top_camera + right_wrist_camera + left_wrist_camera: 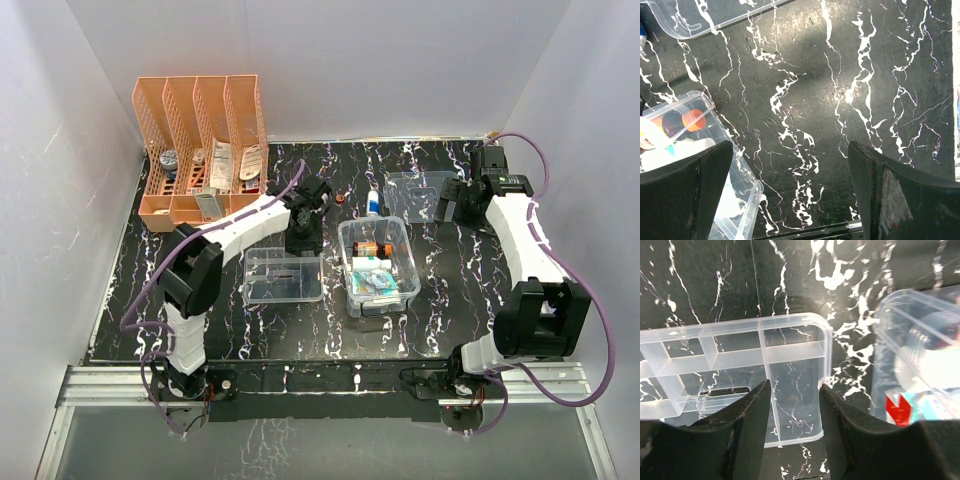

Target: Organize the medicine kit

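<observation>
The medicine kit [403, 272] is a deep clear box at the table's middle, lid off, holding bottles and packets. It also shows in the left wrist view [920, 340], with its red cross mark [897, 410], and in the right wrist view [735, 175]. Its clear lid [418, 190] lies flat behind it at the right, and its edge shows in the right wrist view [715, 17]. My left gripper [301, 244] is open and empty over the right end of a shallow divided tray [790, 360]. My right gripper [449, 207] is wide open and empty above bare table [790, 150], to the right of the kit.
An orange slotted file rack [200, 150] with several items stands at the back left. The clear divided tray [283, 276] lies left of the kit. A small white bottle with a blue label [373, 203] and a tiny orange item [341, 197] lie behind the kit.
</observation>
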`<state>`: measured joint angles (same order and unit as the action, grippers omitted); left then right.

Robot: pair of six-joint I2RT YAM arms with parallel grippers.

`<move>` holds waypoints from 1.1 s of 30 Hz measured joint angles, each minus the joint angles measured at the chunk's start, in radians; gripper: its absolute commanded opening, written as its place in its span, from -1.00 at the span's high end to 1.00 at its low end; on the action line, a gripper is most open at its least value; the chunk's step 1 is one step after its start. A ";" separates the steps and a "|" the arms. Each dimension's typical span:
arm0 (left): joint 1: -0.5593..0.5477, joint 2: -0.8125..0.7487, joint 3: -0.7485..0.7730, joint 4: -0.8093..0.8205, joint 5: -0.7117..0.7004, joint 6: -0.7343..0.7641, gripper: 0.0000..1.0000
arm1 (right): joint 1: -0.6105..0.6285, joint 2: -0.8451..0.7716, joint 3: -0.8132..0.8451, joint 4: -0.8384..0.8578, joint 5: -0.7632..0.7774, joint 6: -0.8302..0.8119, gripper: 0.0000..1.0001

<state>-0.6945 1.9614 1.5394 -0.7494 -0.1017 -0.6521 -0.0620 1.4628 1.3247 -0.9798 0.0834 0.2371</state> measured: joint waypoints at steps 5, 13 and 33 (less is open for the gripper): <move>-0.002 -0.068 0.041 0.005 -0.023 0.040 0.09 | 0.000 0.014 0.000 0.014 -0.004 0.002 -0.97; 0.000 -0.087 0.145 0.053 -0.117 0.183 -0.17 | 0.000 0.061 0.059 0.010 -0.004 0.005 -0.97; 0.240 0.430 0.597 0.200 -0.107 0.326 -0.49 | 0.000 0.077 0.210 -0.046 0.026 0.046 -0.97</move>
<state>-0.4549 2.3909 2.1361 -0.5499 -0.2085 -0.3264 -0.0620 1.5402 1.5349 -1.0260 0.1093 0.2829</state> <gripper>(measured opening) 0.749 0.983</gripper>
